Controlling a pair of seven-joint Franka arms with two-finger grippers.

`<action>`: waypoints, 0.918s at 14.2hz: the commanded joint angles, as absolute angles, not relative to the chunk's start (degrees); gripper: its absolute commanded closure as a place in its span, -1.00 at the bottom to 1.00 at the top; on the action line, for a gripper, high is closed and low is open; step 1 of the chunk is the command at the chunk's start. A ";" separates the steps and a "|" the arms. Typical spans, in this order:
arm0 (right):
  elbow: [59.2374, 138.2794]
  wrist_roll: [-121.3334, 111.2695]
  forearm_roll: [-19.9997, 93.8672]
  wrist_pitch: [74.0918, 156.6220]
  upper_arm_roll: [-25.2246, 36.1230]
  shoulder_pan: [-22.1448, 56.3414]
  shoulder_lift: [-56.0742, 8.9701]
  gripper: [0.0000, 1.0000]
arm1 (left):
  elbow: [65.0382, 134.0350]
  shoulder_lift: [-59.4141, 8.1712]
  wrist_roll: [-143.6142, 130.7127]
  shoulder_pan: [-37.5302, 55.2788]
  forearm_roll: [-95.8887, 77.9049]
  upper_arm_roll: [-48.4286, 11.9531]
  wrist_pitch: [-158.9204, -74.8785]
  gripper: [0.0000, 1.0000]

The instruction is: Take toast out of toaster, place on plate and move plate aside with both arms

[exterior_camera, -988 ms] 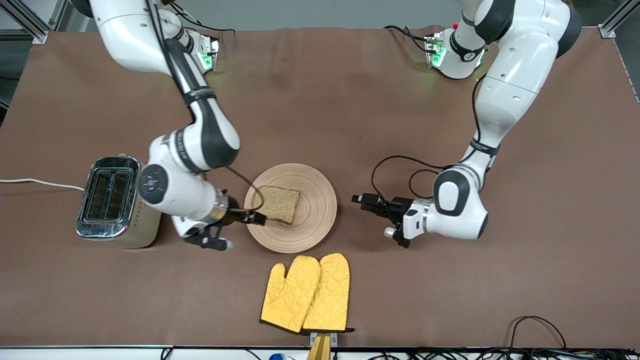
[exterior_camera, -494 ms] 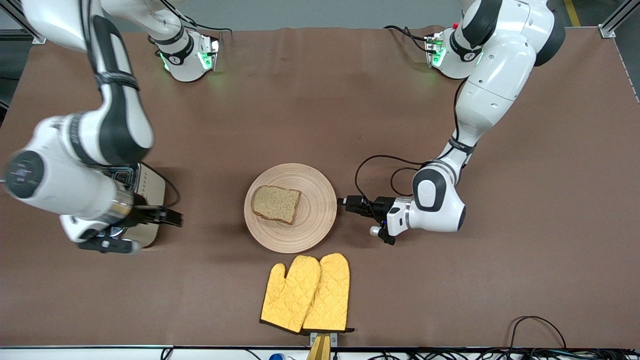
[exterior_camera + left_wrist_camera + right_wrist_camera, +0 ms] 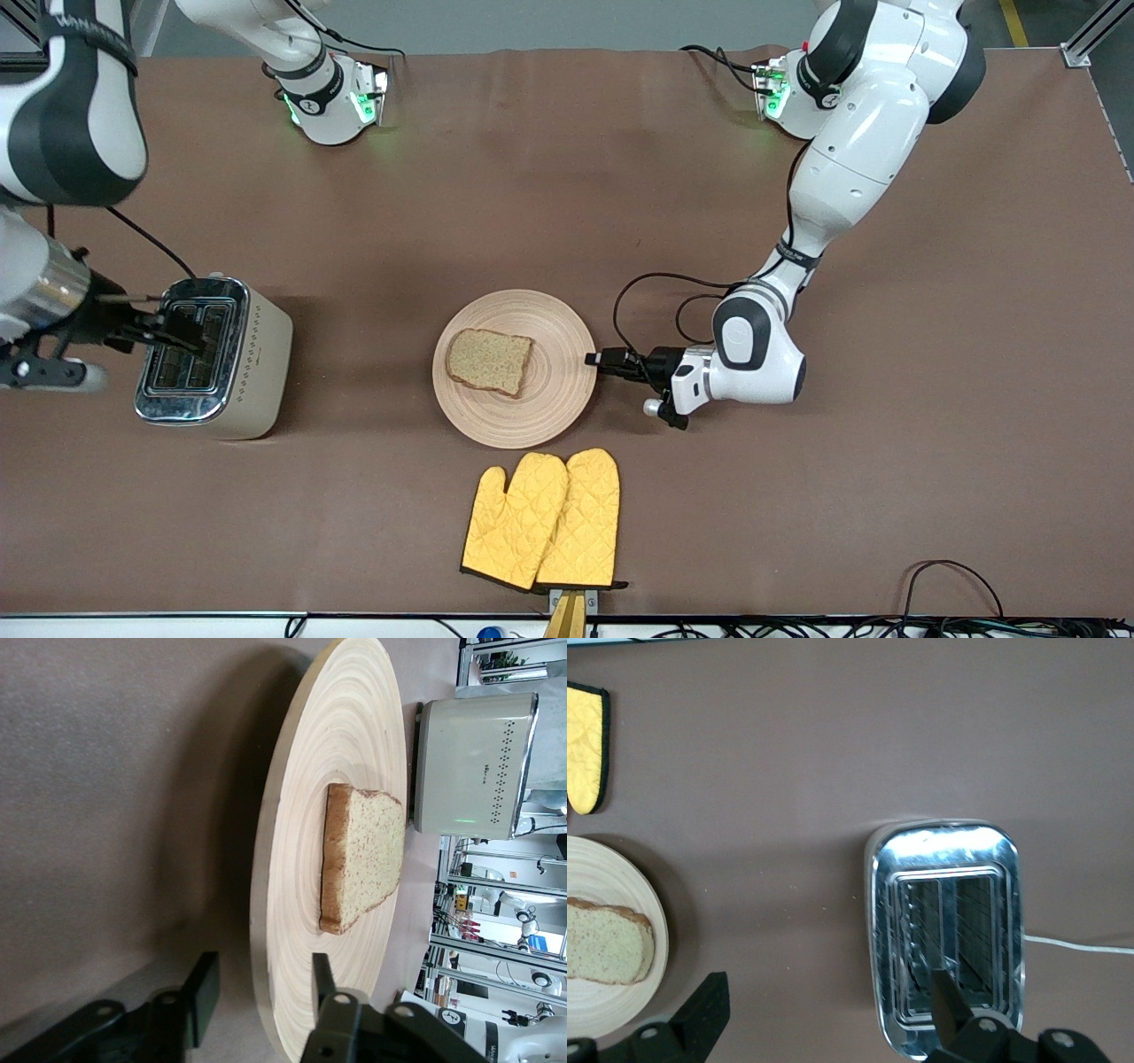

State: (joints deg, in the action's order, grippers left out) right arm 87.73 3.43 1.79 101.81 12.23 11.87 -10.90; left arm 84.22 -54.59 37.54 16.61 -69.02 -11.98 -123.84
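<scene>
I see my left gripper (image 3: 592, 359) low at the edge of the plate (image 3: 567, 390), fingers spread with the rim between them, not clamped.

In the left wrist view, one finger (image 3: 202, 985) sits under the plate's (image 3: 292, 815) edge and the other above it, with a gap on both sides. The toast (image 3: 489, 361) lies flat on the plate, off-centre toward the right arm's end of the table, well clear of those fingers. A pair of yellow oven mitts (image 3: 545, 520) lies nearer to the front camera than the plate. My right gripper (image 3: 168, 332) hangs over the toaster (image 3: 213, 359), which stands at the right arm's end of the table; its fingers (image 3: 707, 1005) are spread apart and hold nothing, as the right wrist view shows, with the toaster's (image 3: 948, 930) slots below.
</scene>
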 commanded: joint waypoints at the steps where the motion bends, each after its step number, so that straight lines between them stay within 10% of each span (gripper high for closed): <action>1: 96.05 0.10 0.53 102.74 11.60 9.33 -2.13 -1.00 | 83.67 -55.02 38.67 16.87 -70.66 -11.95 -124.63 0.20; 8: 97.47 0.09 -0.88 93.53 11.25 9.14 7.64 -1.00 | 81.91 -56.34 38.67 18.81 -72.95 -11.95 -127.18 0.97; 13: 95.81 0.09 -1.14 91.58 11.07 9.32 7.65 -1.00 | 81.12 -53.71 37.44 18.46 -72.51 -11.78 -128.14 1.00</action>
